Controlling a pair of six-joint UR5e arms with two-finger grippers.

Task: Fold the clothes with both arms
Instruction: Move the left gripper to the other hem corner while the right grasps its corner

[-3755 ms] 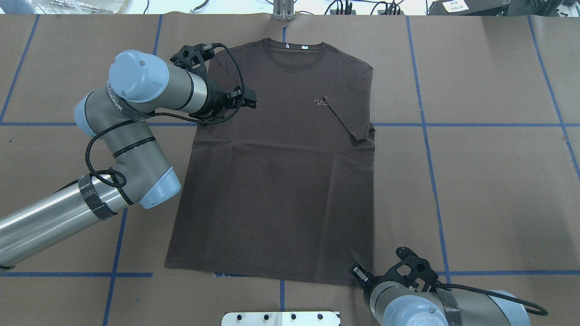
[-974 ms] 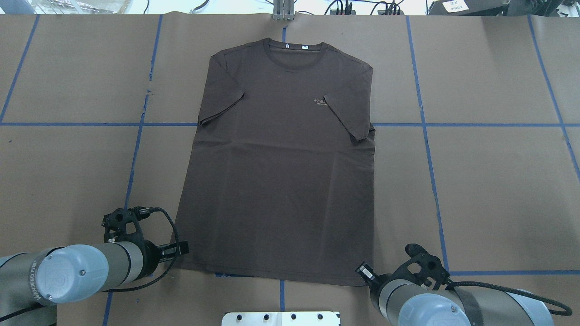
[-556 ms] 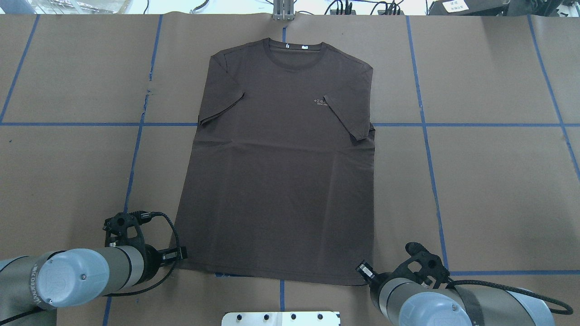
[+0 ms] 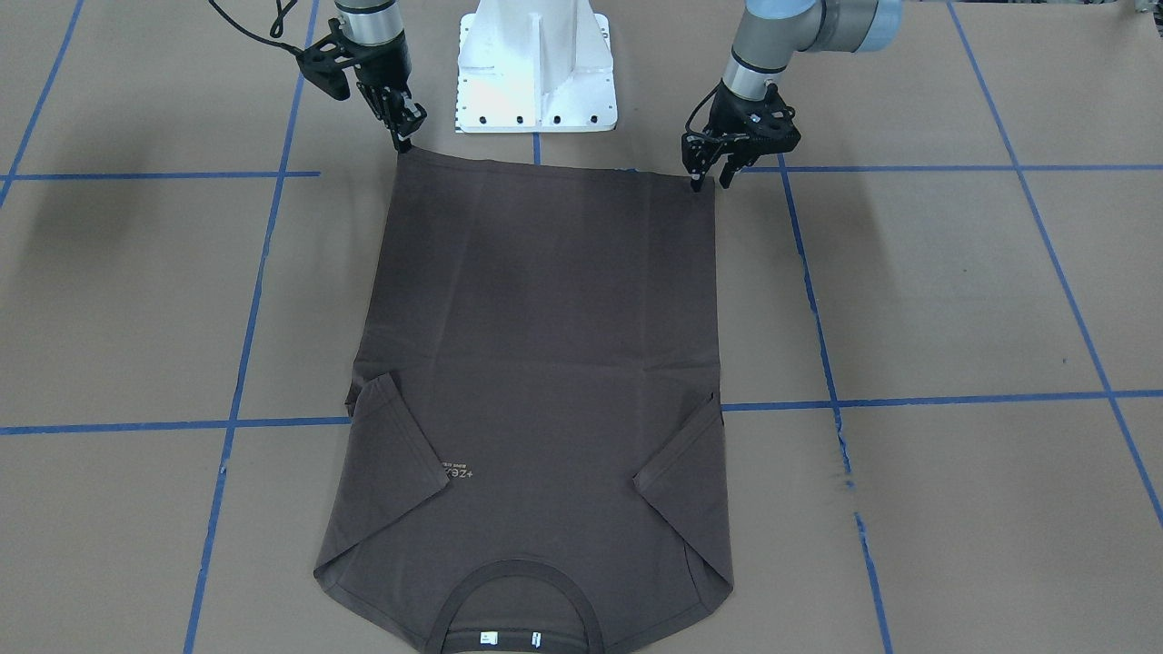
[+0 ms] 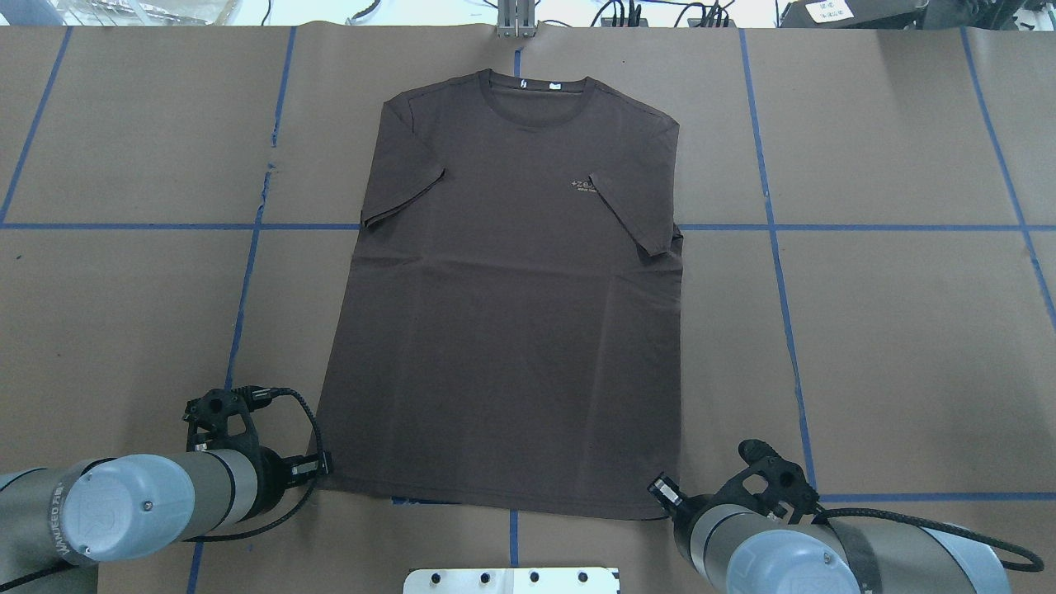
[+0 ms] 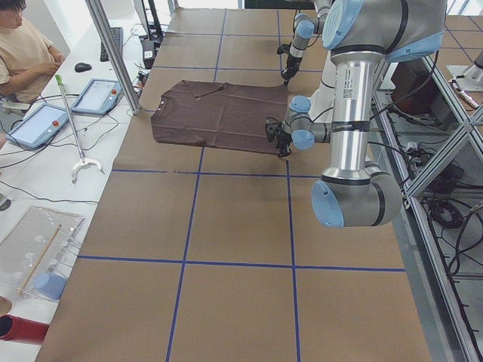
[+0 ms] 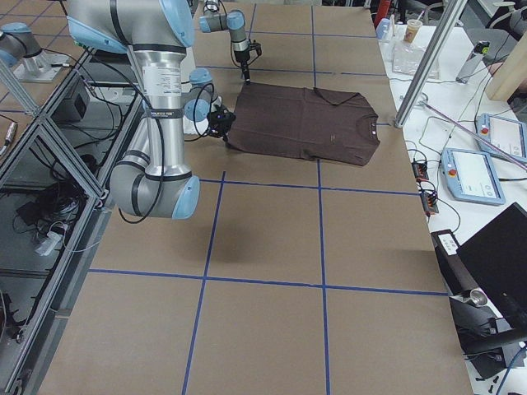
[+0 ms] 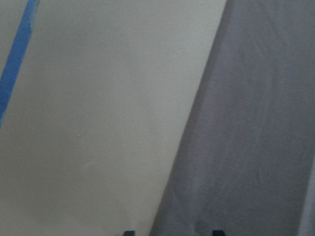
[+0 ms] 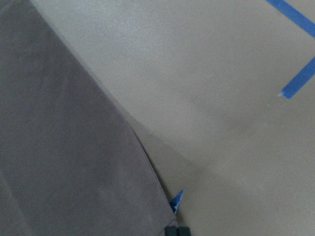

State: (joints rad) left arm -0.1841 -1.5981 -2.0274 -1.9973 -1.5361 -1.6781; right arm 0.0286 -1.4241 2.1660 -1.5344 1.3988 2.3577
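Left gripper [image 4: 710,183]: fingers spread, tips down at the hem corner on the robot's left. In its wrist view the two fingertips [image 8: 129,232] stand apart at the bottom edge, and the shirt's side edge runs down between them.
Right gripper [image 4: 402,141]: fingers pressed together right on the other hem corner. Its wrist view shows the cloth corner running up to the tips, so it looks to be pinching the fabric.
Step in hand: by my reading, you need to close the left gripper on its corner so that both arms hold the hem.
Doing it well: get the lower finger under the cloth rather than on top of it, and bite just inside the corner. Take both layers if you can. Lift the two corners together and level, or the hem will skew.
T-shirt [image 4: 545,345]: it lies flat and face up in the middle of the brown paper table [image 4: 954,300], with the hem towards the white pedestal base [image 4: 536,64] and the collar [image 4: 514,574] on the far side from it.
Its look: dark brown, and both sleeves [image 4: 395,459] are folded in over the chest. One sleeve touches the pale lettering [image 4: 462,473]. Small white labels [image 4: 511,639] sit inside the neck, and a few soft creases run across the waist.
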